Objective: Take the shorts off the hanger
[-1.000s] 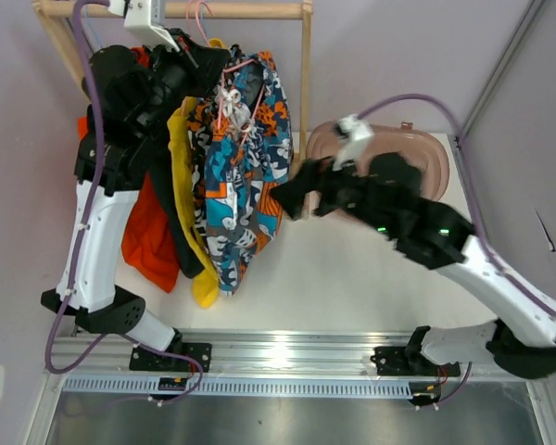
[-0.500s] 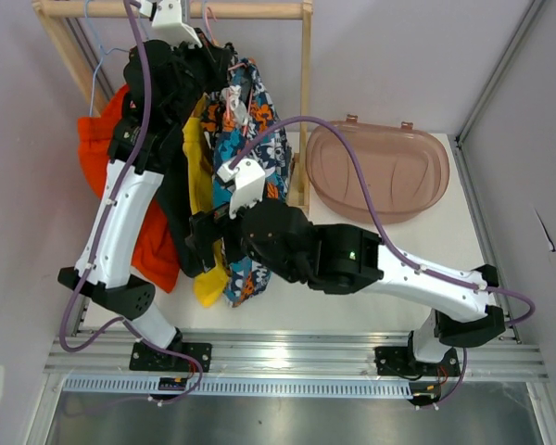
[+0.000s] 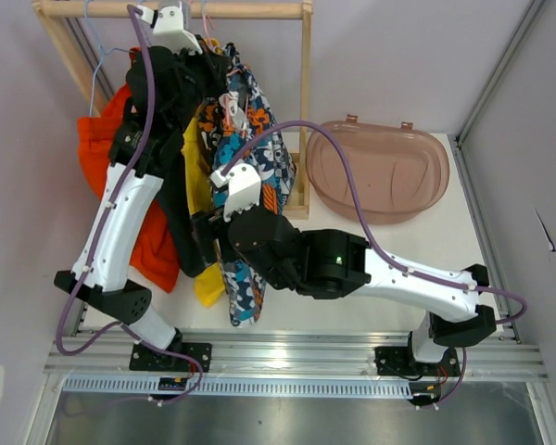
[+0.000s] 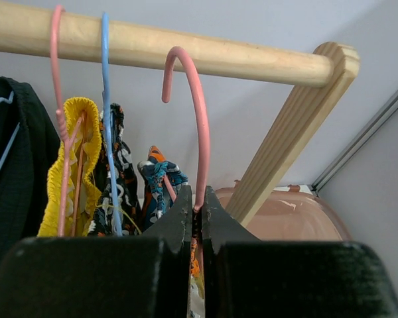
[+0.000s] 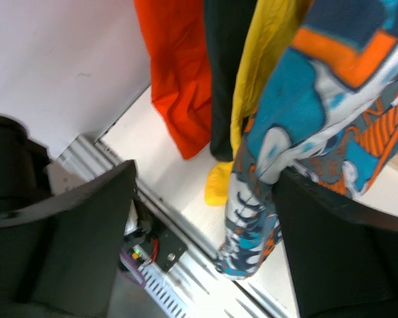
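Left wrist view shows your left gripper pinched shut on the neck of the pink hanger. The hanger's hook stands up in front of the rod, and you cannot tell whether it sits over the rod. The teal shorts hang directly below that gripper, at the table's back edge, left of centre. Your right gripper is lower, on the near side of the hanging clothes, with its fingers spread wide and holding nothing. A leg of the teal shorts hangs between the fingers. The yellow shorts, black shorts and orange shorts hang just beyond.
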Robot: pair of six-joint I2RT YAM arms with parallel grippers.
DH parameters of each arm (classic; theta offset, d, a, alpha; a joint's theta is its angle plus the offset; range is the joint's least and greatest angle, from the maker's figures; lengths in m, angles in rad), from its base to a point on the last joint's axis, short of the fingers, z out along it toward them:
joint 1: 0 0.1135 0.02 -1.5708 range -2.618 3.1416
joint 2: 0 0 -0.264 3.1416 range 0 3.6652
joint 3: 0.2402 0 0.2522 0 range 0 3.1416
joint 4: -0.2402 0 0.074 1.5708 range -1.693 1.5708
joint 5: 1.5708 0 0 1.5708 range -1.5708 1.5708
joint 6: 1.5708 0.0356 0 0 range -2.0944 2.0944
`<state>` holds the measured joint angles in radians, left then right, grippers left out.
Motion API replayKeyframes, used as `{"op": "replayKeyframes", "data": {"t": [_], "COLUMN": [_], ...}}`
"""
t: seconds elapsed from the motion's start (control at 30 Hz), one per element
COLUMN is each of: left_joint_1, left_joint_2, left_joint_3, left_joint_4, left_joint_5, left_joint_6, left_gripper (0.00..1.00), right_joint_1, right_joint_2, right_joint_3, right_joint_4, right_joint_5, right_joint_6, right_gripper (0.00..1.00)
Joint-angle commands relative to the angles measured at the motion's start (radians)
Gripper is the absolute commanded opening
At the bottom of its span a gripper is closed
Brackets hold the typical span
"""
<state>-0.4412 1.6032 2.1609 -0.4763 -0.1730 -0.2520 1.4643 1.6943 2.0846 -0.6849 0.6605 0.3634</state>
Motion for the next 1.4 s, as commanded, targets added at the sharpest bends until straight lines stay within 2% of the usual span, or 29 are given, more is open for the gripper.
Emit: {"op": "replayKeyframes", "data": {"t": [0.0,0.03,0.13,0.17,0.23,0.4,0.63,0.77,0.83,1.0,1.17,1.27,1.3,1.33,1.37], "left_joint_1": [0.001,0.005,0.018,0.019,0.027,0.035,0.065,0.125,0.151,0.191,0.194,0.194,0.193,0.193,0.193], "left_joint_2": [-0.086,-0.095,-0.103,-0.107,-0.117,-0.141,-0.074,-0.017,0.009,0.026,-0.018,-0.057,-0.115,-0.153,-0.196], "left_joint_3": [0.017,0.017,0.039,0.045,0.042,0.043,0.149,0.224,0.269,0.283,0.243,0.212,0.148,0.104,-0.033], "left_joint_4": [0.062,0.059,0.041,0.036,0.030,0.044,0.053,0.038,0.036,0.039,0.001,-0.096,-0.108,-0.107,-0.096], "left_joint_5": [-0.003,0.007,0.027,0.033,0.050,0.041,-0.039,-0.016,-0.010,0.024,0.105,0.237,0.327,0.372,0.415], "left_joint_6": [0.016,0.007,-0.018,-0.023,-0.038,-0.040,0.025,0.004,-0.003,-0.035,-0.075,-0.119,-0.144,-0.159,-0.173], "left_gripper": [0.00,0.00,0.00,0.00,0.00,0.00,0.00,0.00,0.00,0.00,0.00,0.00,0.00,0.00,0.00], "right_joint_1": [0.004,0.004,0.004,0.004,0.001,0.024,0.215,0.381,0.418,0.475,0.440,0.348,0.317,0.247,0.208], "right_joint_2": [-0.016,-0.018,-0.031,-0.038,-0.051,-0.107,-0.173,-0.134,-0.093,-0.018,-0.013,-0.065,-0.082,-0.102,-0.123], "right_joint_3": [-0.041,-0.055,-0.135,-0.162,-0.239,-0.339,-0.521,-0.555,-0.552,-0.551,-0.543,-0.551,-0.552,-0.557,-0.554], "right_joint_4": [0.028,0.030,0.057,0.088,0.117,0.177,0.199,0.081,-0.003,-0.093,-0.077,-0.025,-0.003,0.066,0.096], "right_joint_5": [0.118,0.131,0.182,0.186,0.191,0.169,0.246,0.349,0.364,0.358,0.396,0.425,0.426,0.422,0.418], "right_joint_6": [-0.004,-0.004,-0.003,-0.004,-0.003,0.028,0.107,0.265,0.348,0.543,0.546,0.459,0.413,0.297,0.239], "right_gripper": [0.68,0.54,0.33,0.18,0.00,0.00,0.00,0.00,0.00,0.00,0.00,0.00,0.00,0.00,0.00]}}
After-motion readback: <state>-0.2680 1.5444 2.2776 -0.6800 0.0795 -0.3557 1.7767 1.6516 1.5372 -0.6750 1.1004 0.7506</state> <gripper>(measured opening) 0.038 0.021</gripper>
